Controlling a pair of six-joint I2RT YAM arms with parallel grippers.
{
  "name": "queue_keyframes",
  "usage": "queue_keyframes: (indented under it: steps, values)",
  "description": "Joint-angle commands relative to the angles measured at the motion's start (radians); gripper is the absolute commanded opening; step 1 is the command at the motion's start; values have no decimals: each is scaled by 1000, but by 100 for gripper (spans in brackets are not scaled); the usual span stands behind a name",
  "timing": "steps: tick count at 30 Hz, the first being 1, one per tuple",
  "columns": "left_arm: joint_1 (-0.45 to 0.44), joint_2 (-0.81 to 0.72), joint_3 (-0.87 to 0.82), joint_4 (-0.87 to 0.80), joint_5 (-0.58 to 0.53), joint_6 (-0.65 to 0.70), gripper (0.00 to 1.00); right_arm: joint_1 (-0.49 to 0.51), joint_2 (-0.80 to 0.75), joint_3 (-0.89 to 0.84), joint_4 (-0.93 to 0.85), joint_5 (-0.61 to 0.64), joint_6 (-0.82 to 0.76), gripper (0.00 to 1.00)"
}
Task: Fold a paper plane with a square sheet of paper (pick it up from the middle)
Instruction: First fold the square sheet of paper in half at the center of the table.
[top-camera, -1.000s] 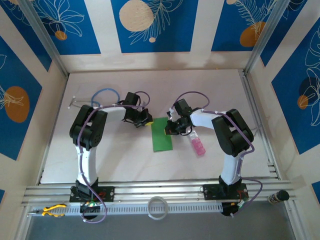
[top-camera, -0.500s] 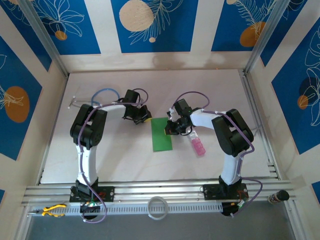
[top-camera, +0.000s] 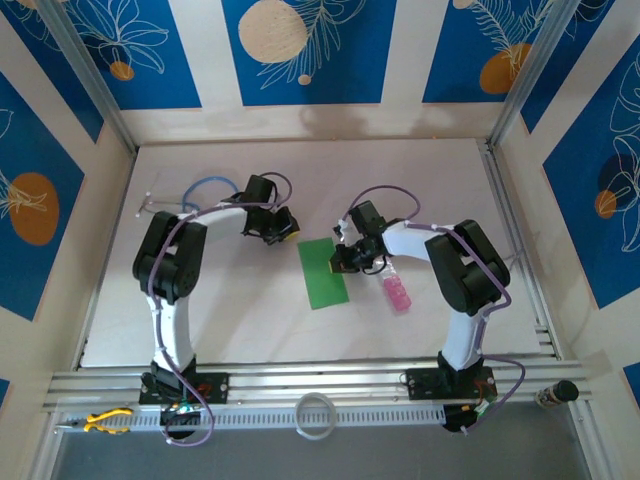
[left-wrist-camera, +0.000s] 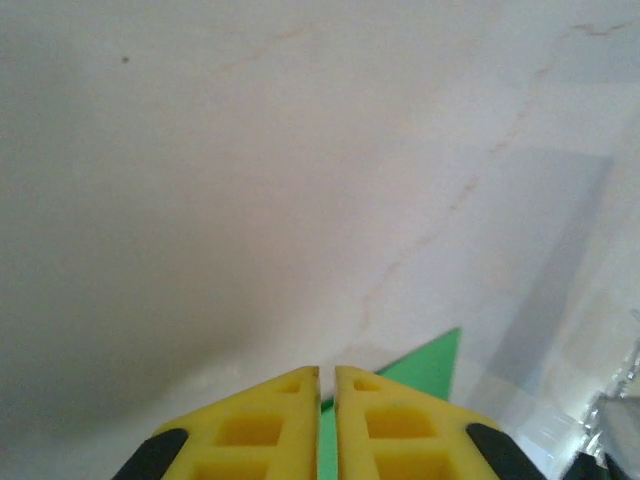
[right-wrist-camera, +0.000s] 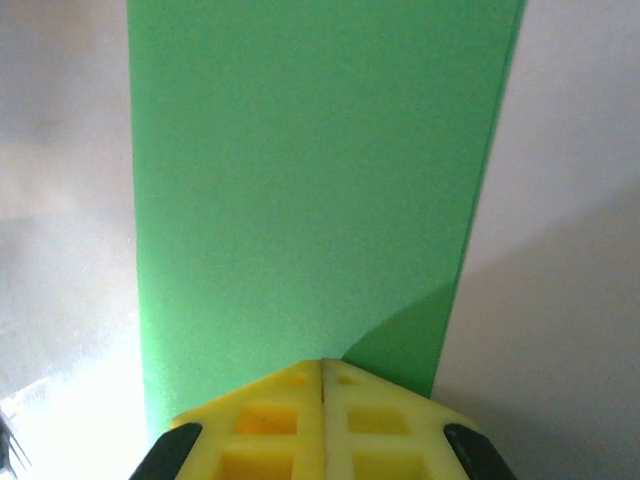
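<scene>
The folded bright-green paper rectangle (top-camera: 322, 273) is laid flat on the white table (top-camera: 230, 300). Its long axis runs far-to-near, the near end skewed rightward. The right gripper (right-wrist-camera: 322, 365), fingers pressed together, is set at its right edge. The left gripper (left-wrist-camera: 327, 372), parted by a slit, is held near its far-left corner.

The left arm (top-camera: 168, 335) and the right arm (top-camera: 458, 340) each have white tubular links, bulky black joint housings and a thin lilac cable (top-camera: 385, 188) looping alongside. The left gripper (left-wrist-camera: 327, 375) and the right gripper (right-wrist-camera: 322, 365) have yellow moulded fingers (right-wrist-camera: 265, 420) with square recesses and black outer corners.
</scene>
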Motion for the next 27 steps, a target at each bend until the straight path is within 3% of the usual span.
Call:
queue_keyframes:
  steps: [1,6,14,27]
  values:
    - [-10,-104,-55,1,3,18,14,11,11,-43,-126,15,-41,0]
    - [-63,-152,-140,45,32,47,14,14,-33,-8,-119,-43,7,4]
    - [-104,-90,-163,124,99,41,14,-23,-160,-54,-55,-51,182,26]
    - [-106,-31,-197,78,27,64,12,-49,-289,-249,-4,-110,391,35]
